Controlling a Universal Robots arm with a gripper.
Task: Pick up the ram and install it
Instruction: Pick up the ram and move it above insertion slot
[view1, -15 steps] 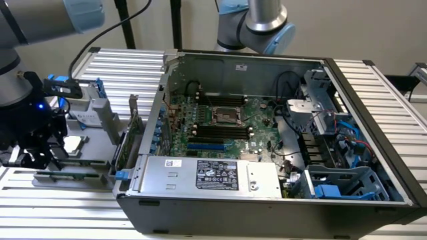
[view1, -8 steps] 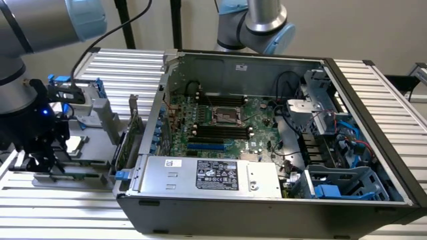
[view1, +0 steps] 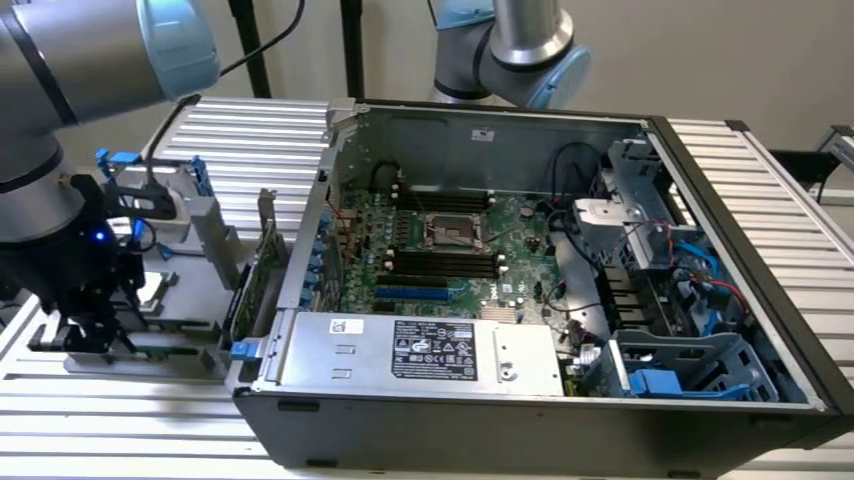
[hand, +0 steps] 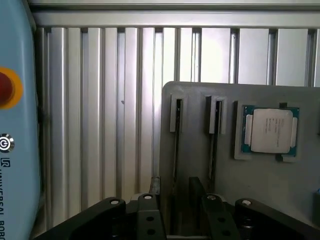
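Hovering the gripper (view1: 88, 338) low over the holder (hand: 200, 92) on the table, beside the case (view1: 534, 420) toward the exterior view's left — part open, pinching nothing. Straddles one of the holder's two narrow slots. Appears to have the ram (hand: 176, 145) directly beneath, standing on edge in that slot, a thin dark line between the fingertips (hand: 155, 190). Points lengthwise away toward the holder's edge — long axis along the slot, crosswise to the closing direction. Keeps clear of the processor (hand: 270, 130), beyond the second slot.

Ram (view1: 171, 352): long, thin green stick, unheld, standing on edge in a narrow slot of the grey holder.
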